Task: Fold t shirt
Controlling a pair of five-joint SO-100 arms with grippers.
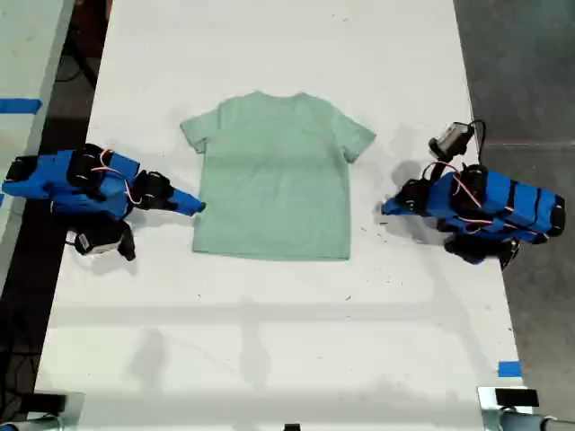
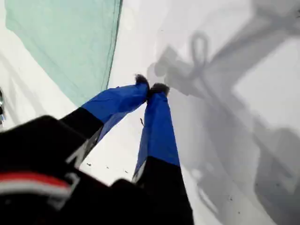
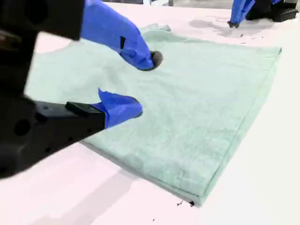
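Observation:
The pale mint-green t shirt (image 1: 274, 175) lies flat and spread on the white table (image 1: 269, 341), collar toward the far edge. At the exterior view's left, my second gripper (image 1: 193, 206) reaches the shirt's side edge near the bottom hem. It is open (image 3: 140, 84), jaws parted over the cloth (image 3: 197, 108) with nothing between them. At the exterior view's right, my first gripper (image 1: 388, 208) rests on bare table a short way off the shirt's other side. Its fingertips are pressed together (image 2: 150, 88), and the shirt's edge (image 2: 70, 42) lies beyond them.
The table's side edges run close behind both arm bases in the exterior view. Blue tape marks sit at the exterior view's lower right (image 1: 509, 368) and on a neighbouring surface at its upper left (image 1: 18, 105). My first arm (image 3: 241, 11) shows across the shirt.

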